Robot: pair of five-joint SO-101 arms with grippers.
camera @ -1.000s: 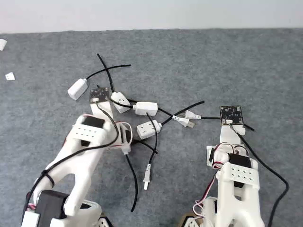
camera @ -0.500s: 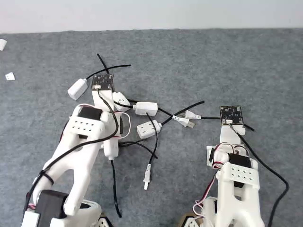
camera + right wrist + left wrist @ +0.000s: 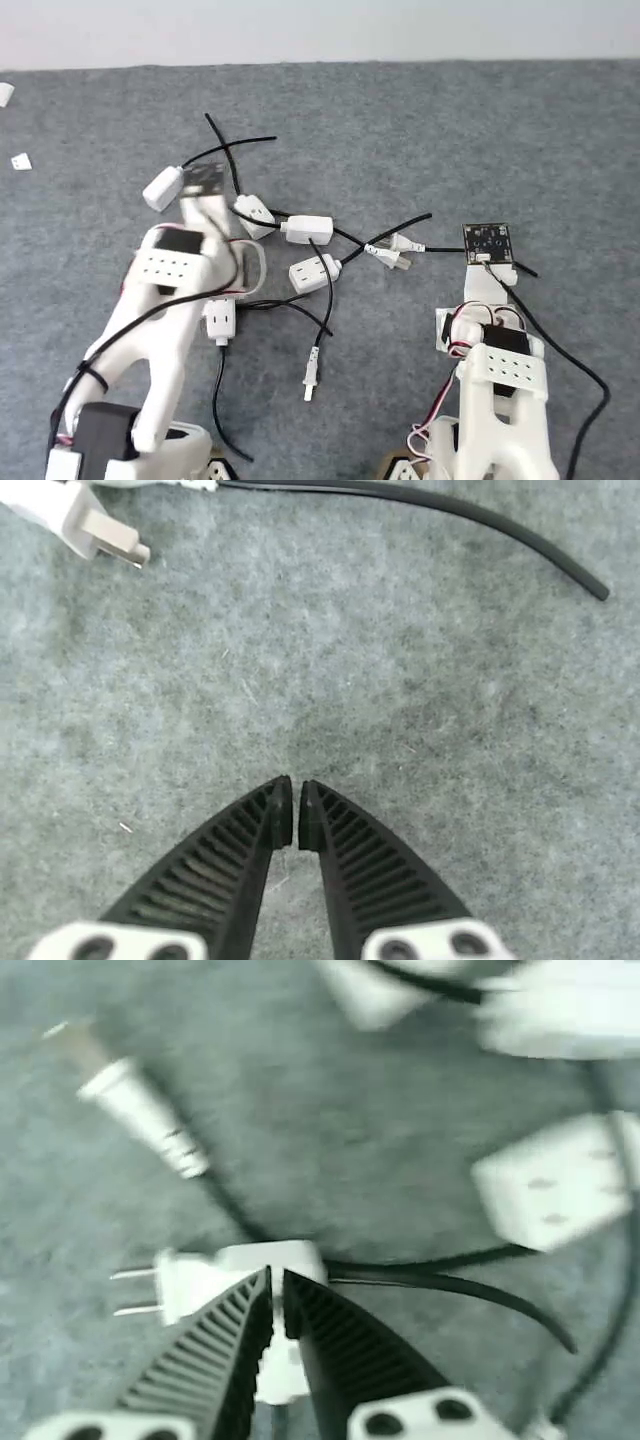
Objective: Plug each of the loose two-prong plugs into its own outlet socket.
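My left gripper (image 3: 277, 1278) is shut over a white socket block, beside a two-prong plug (image 3: 215, 1275) whose prongs stick out sideways, just above the carpet. From above, that socket block lies beside the left arm (image 3: 175, 275), its black cord trailing toward the front. White outlet sockets (image 3: 315, 272) (image 3: 305, 228) (image 3: 255, 213) lie just beyond it, and the nearest socket (image 3: 560, 1180) shows its slots. A slim loose plug (image 3: 312, 372) (image 3: 140, 1120) lies in front. My right gripper (image 3: 295, 785) is shut and empty over bare carpet, with another loose plug (image 3: 75, 520) (image 3: 400, 243) ahead of it.
Black cords (image 3: 330, 300) criss-cross the middle of the grey carpet. One more white socket block (image 3: 163, 188) lies at the far left. A cord end (image 3: 590, 585) lies near the right gripper. Small white scraps (image 3: 21, 161) sit at the far left edge.
The left arm has swung left and dragged the white socket block and its cord leftward, away from the other sockets. The right arm has kept still.
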